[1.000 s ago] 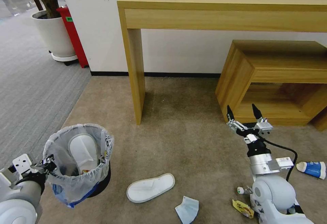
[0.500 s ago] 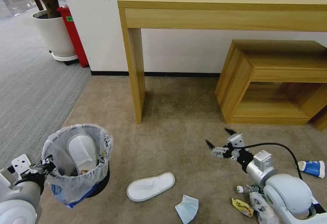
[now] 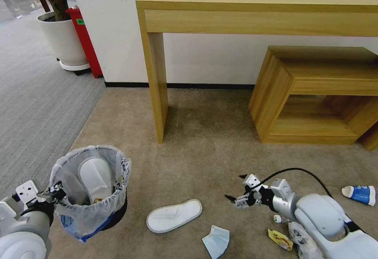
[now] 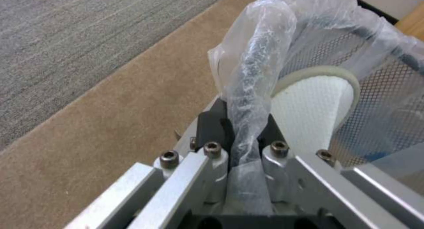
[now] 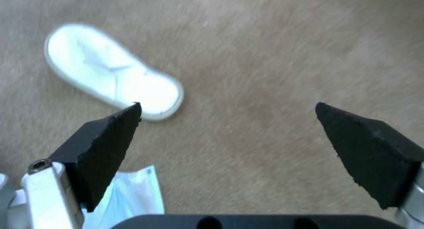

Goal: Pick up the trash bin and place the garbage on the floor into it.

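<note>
The left gripper (image 3: 59, 191) holds the bin (image 3: 91, 186) at the robot's left, its jaws closed on the bag-covered rim; the left wrist view shows the crinkled bag (image 4: 256, 89) pinched between the fingers (image 4: 211, 129). One white slipper (image 3: 95, 178) stands upright inside the bin, against the mesh wall.

The right gripper (image 3: 239, 191) hangs low over the tan floor (image 3: 204, 152), pointing toward the robot's left, jaws spread wide and holding nothing. In the right wrist view the two black fingertips (image 5: 110, 129) stand well apart above bare carpet, with a second slipper (image 5: 115, 71) lying flat beyond them and a blue mask (image 5: 128, 192) near one finger.

In the head view that slipper (image 3: 174, 216) lies between the bin and the right gripper, the mask (image 3: 216, 242) just beside it, nearer the robot. A yellow wrapper (image 3: 280, 239) lies by the right arm, and a blue cup (image 3: 359, 194) lies on its side farther right. A wooden desk (image 3: 252, 10) stands against the wall behind.
</note>
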Motion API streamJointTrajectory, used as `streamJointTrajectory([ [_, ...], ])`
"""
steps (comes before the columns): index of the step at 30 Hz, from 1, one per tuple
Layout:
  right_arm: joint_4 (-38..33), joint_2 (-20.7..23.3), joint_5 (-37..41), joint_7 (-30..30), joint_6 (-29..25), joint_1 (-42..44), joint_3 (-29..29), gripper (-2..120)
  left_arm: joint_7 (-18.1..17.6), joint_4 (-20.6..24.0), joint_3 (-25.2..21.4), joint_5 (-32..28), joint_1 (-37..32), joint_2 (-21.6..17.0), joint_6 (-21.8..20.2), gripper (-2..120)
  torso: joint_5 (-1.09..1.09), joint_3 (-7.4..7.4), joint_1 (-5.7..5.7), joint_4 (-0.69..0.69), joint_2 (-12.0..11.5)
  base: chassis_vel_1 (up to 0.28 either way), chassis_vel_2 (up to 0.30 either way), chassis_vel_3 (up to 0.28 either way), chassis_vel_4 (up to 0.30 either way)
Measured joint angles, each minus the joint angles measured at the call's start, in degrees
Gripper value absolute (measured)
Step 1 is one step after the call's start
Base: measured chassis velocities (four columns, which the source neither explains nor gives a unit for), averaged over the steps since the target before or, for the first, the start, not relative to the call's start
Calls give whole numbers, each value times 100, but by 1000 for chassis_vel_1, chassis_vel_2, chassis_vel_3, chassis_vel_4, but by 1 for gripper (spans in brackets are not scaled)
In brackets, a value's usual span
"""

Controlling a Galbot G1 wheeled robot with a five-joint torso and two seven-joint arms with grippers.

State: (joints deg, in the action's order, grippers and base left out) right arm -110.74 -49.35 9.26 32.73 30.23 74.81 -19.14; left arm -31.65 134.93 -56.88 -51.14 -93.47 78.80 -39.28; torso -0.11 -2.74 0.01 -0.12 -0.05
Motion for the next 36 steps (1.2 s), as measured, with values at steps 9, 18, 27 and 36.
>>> streamJointTrajectory([
  [9, 865, 14, -745, 629, -16, -373, 836, 100, -18, -19, 55, 160, 17, 118, 1, 3, -2, 0, 0, -1, 0, 0, 0, 0, 0],
  [18, 1618, -339, -1344, 751, -360, -618, 1293, 100, -14, -15, 75, 246, -80, 195, 14, 3, 0, 0, 0, -1, 0, 0, 0, 0, 0],
  [27, 1923, -489, -1627, 923, -598, -754, 1450, 98, -13, -7, 70, 261, -80, 212, 15, 3, -1, 0, 0, 0, 0, 0, 0, 0, 0],
  [36, 2402, -681, -2151, 1142, -1012, -779, 1622, 97, -9, -49, 41, 261, -78, 191, 21, 3, -1, 0, 0, 0, 0, 0, 0, 0, 0],
])
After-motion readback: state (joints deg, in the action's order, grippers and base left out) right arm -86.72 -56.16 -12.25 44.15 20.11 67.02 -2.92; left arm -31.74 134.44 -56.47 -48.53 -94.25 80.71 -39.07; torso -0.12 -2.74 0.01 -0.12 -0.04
